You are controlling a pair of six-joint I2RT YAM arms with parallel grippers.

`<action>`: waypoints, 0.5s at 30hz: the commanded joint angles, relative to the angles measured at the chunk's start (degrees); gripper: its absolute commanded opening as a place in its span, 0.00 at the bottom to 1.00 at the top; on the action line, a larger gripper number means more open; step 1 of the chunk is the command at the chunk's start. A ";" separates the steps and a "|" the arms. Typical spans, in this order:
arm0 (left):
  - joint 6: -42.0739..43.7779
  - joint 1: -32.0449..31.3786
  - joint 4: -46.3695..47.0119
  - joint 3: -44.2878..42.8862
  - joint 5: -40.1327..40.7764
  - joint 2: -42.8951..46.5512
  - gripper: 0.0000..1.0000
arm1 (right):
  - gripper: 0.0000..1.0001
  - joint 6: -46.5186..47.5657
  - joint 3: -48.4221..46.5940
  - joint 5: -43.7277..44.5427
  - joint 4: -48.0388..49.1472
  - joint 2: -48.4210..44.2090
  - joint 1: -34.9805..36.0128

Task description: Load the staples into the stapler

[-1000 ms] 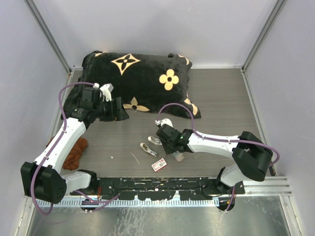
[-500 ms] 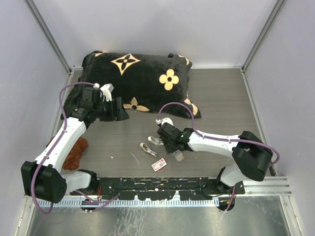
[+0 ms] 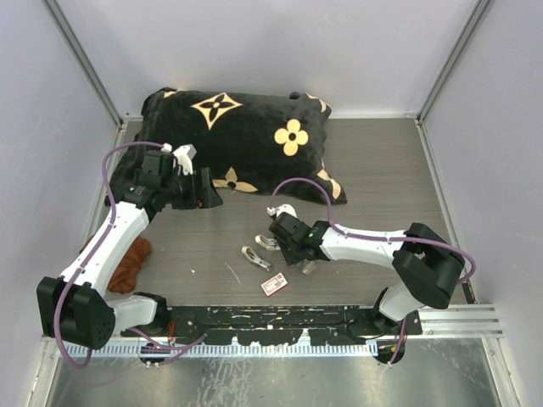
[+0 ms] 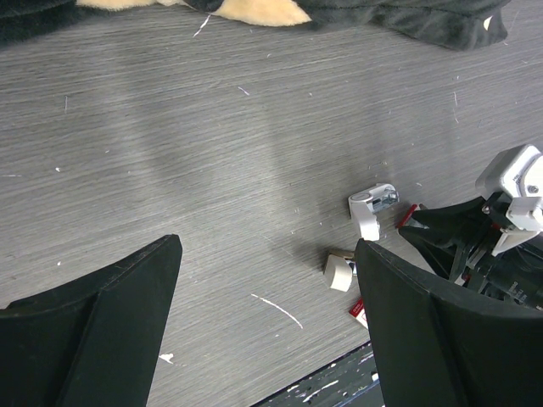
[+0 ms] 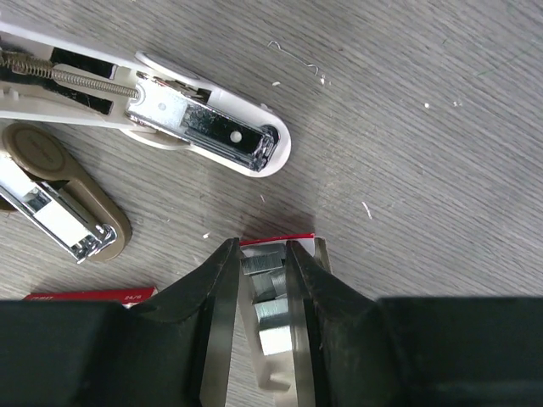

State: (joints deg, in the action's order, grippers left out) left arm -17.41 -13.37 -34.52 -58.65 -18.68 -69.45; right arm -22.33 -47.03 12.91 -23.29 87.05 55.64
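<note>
The right pincer [image 5: 259,250] pinches the staples [image 5: 268,315] on the table [image 5: 407,170], just short of the open stapler [image 5: 208,136]. The left pincer [image 4: 267,246] gapes wide, holding nothing, beside the edge of the pillow [image 3: 246,136], bare table beneath.

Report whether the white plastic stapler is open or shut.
Open: the white plastic stapler shows its coiled spring and metal staple channel exposed.

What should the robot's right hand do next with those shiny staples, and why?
Probably lift the silvery-grey staple strips slightly upward. The right fingers appear closed on either side of them, and the opened white plastic stapler, looking empty, lies just beyond. Lifting first would free them to carry over.
</note>
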 commanded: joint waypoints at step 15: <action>-0.04 0.30 1.27 -1.16 -1.29 -0.16 0.86 | 0.23 -0.28 -0.88 3.72 -3.14 -5.12 -0.20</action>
State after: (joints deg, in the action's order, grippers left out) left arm -17.43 -13.37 -34.52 -58.65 -18.74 -69.54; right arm -21.54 -46.89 14.33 -24.77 86.63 55.64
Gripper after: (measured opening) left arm 0.854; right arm 0.291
